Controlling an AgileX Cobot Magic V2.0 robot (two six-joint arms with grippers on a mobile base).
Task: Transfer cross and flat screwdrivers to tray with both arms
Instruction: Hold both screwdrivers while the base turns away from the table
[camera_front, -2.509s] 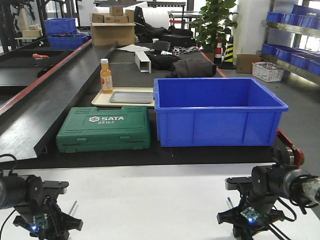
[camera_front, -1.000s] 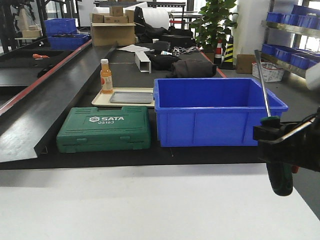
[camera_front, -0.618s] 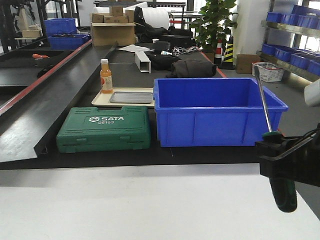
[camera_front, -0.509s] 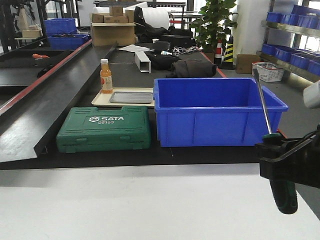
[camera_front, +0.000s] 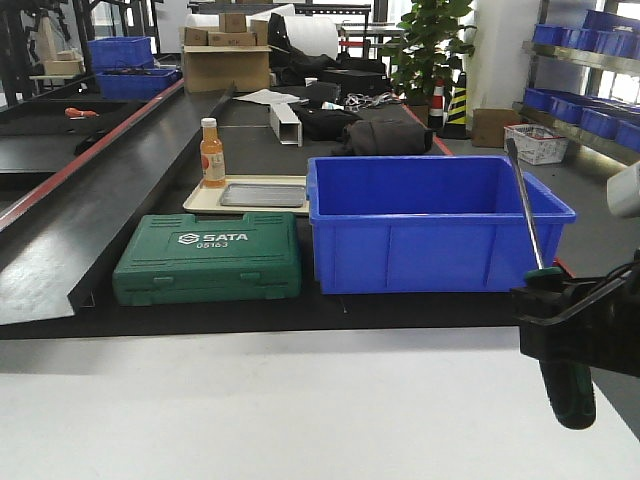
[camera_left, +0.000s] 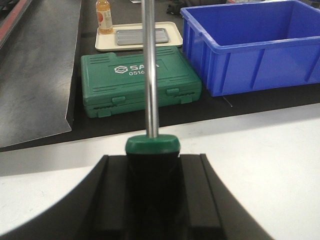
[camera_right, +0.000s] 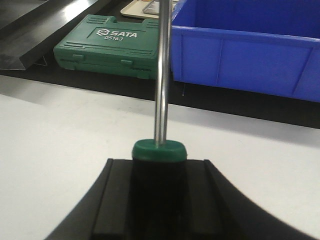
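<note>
My right gripper (camera_front: 560, 322) is shut on a screwdriver (camera_front: 526, 210) with a green and black handle, held above the white table's right edge with the shaft pointing up. The right wrist view shows the same grip (camera_right: 159, 167) on that screwdriver (camera_right: 161, 75). My left gripper (camera_left: 152, 162) is shut on a second green-handled screwdriver (camera_left: 150, 75) and is out of the front view. Both tips are out of frame or too small to tell cross from flat. The cream tray (camera_front: 205, 204) lies far back, behind the green case; it also shows in the left wrist view (camera_left: 175, 36).
A green SATA tool case (camera_front: 210, 258) and a big blue bin (camera_front: 435, 230) stand on the black bench beyond the white table (camera_front: 280, 400). An orange bottle (camera_front: 212, 153) and a grey inner tray (camera_front: 264, 194) sit on the cream tray.
Both grippers were low on the white table 2.5 s ago. The right one has since risen with its screwdriver, then sunk slightly; it is still over the last half second. The left has left the front view.
</note>
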